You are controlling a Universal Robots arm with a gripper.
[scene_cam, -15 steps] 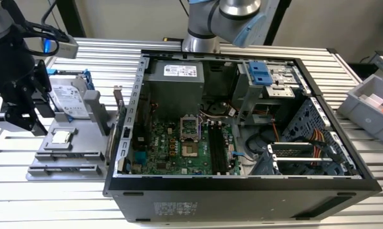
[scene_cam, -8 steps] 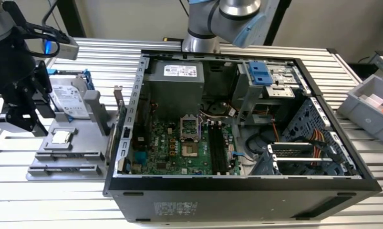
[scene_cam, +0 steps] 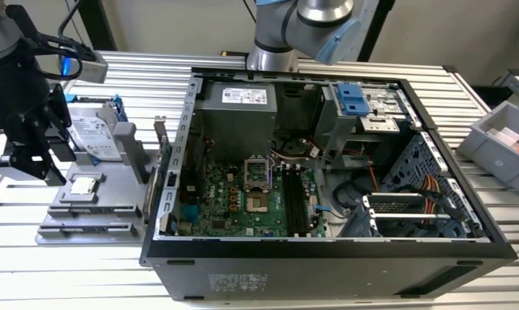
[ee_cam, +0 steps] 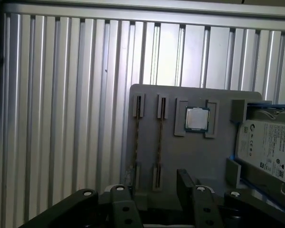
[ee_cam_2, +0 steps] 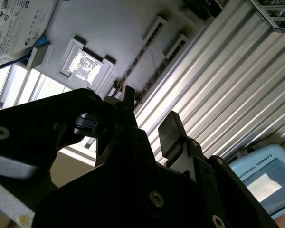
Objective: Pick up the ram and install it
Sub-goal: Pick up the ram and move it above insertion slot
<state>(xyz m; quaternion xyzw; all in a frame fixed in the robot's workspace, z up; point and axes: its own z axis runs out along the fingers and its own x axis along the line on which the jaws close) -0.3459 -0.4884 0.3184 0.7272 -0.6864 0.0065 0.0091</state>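
Ram [ee_cam: 159, 142]: a thin strip standing on edge in a slot of the gray fixture [ee_cam: 180, 156], held between two small brackets. In the second wrist view the ram [ee_cam_2: 137, 61] reads as a dotted line across the fixture [ee_cam_2: 114, 23]. A parallel bracket pair just beside it carries a fainter line; I cannot tell whether that is a second stick.

My gripper [ee_cam: 152, 183] is spread, with nothing between the fingers. The second wrist view agrees: gripper [ee_cam_2: 148, 107] with both black fingers apart and the ribbed desk [ee_cam_2: 228, 85] showing through the gap. In the exterior view my gripper [scene_cam: 48, 161] hangs over the fixture [scene_cam: 95, 226] on the exterior view's left, not touching the ram.

Also on the fixture:
- small square silver chip [ee_cam: 197, 118] in its own recess, just beside the ram slots
- hard drive [ee_cam: 270, 147] in a blue frame, propped at a tilt beyond the chip

Open computer case [scene_cam: 328, 258] lies on the desk [scene_cam: 70, 278] right of the fixture, green motherboard [scene_cam: 233, 194] exposed. Its long black memory slots [scene_cam: 298, 200] run near to far. The case and the fixture stand close but apart.
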